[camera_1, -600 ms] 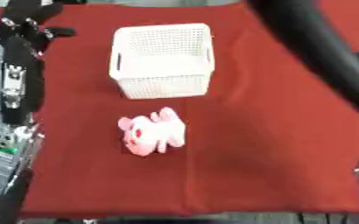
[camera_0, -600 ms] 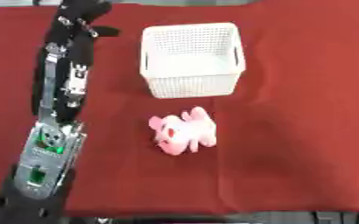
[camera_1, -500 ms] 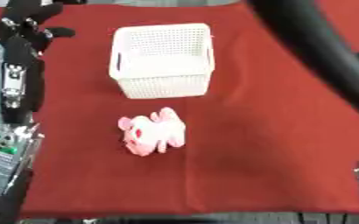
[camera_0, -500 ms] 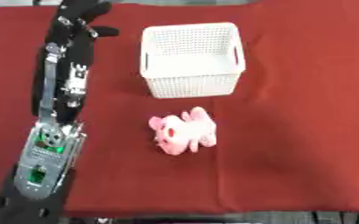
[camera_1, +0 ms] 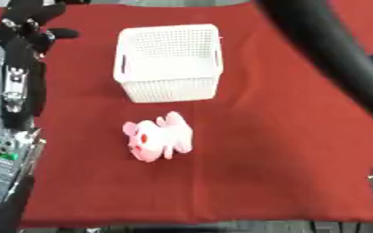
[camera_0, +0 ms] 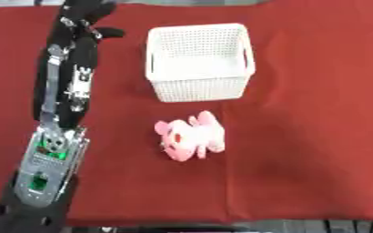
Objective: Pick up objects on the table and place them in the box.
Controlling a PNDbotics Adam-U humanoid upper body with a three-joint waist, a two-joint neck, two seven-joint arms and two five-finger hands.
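A pink plush toy point(camera_0: 191, 135) lies on the red tablecloth, just in front of the white mesh box point(camera_0: 199, 61), which stands upright with nothing visible inside. My left arm stretches up the left side of the view, and my left hand point(camera_0: 84, 16) hovers at the far left of the box, fingers relaxed and holding nothing. It is well away from the toy. A black band close to the camera crosses the upper right of the right eye view; my right hand just shows at the right edge.
The red cloth point(camera_0: 309, 136) covers the whole table, with its front edge running along the bottom of the view. Bare cloth lies to the right of the toy and the box.
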